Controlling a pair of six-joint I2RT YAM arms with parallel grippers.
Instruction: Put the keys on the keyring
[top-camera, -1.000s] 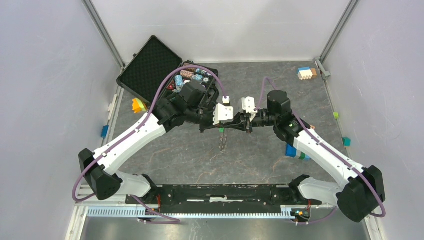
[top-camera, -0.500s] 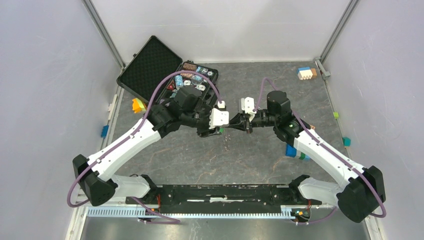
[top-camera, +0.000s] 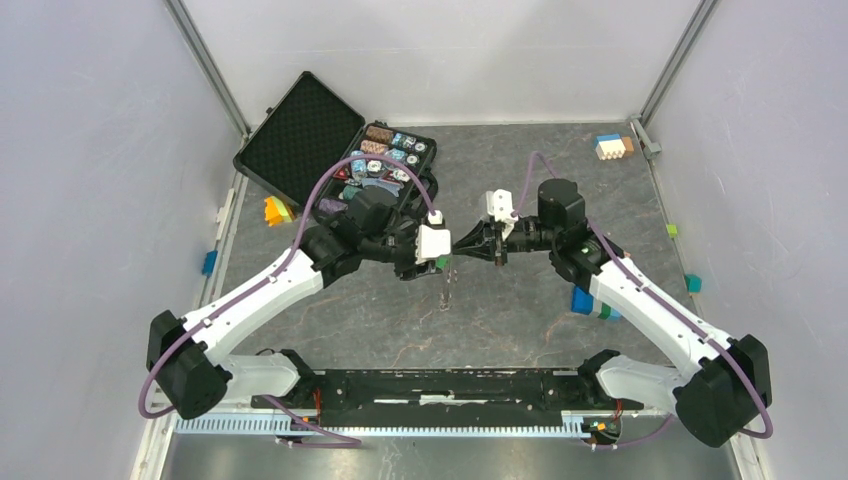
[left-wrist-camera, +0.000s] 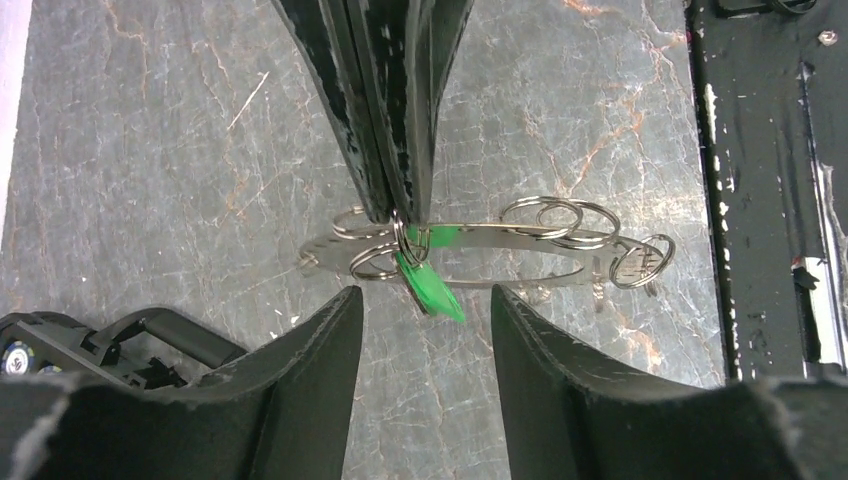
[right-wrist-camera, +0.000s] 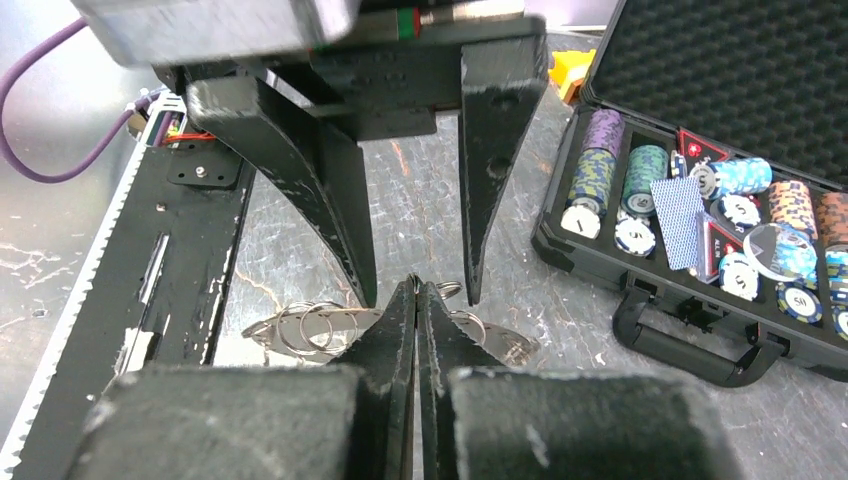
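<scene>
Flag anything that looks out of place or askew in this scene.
The open poker chip case at rear left is untidy: a blue card and several loose chips lie tilted across the stacked rows. Otherwise nothing stands out; the right gripper is shut on the keyring, the green key dangling from it.

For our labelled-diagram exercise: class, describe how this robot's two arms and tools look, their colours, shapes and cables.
The left arm and right arm have white link shells, black joints and black bases. A purple cable runs along each to a white box at the wrist. The left tool and right tool each have two black, tapering, scuffed fingers.
</scene>
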